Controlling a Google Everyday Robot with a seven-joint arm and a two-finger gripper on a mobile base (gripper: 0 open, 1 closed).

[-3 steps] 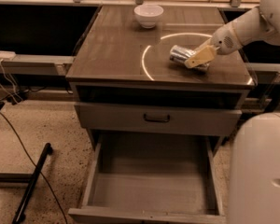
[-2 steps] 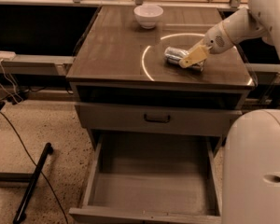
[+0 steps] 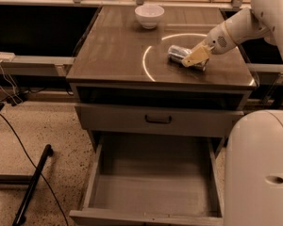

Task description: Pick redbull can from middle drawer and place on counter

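Observation:
The redbull can (image 3: 178, 53) lies on its side on the counter (image 3: 118, 51), inside the bright ring-shaped light reflection at the right of the top. My gripper (image 3: 194, 58) is right against the can's right end, low over the counter, with the arm coming in from the upper right. The middle drawer (image 3: 153, 192) is pulled out below the cabinet. Its flat floor is bare.
A white bowl (image 3: 149, 15) stands at the back of the counter. A closed drawer front with a dark handle (image 3: 158, 119) sits above the open drawer. My white base (image 3: 259, 168) fills the lower right. A black stand and cables (image 3: 30, 182) lie on the floor at left.
The gripper and the can have shifted a little to the left across the counter. The can stays low on the top, and the drawer has not moved.

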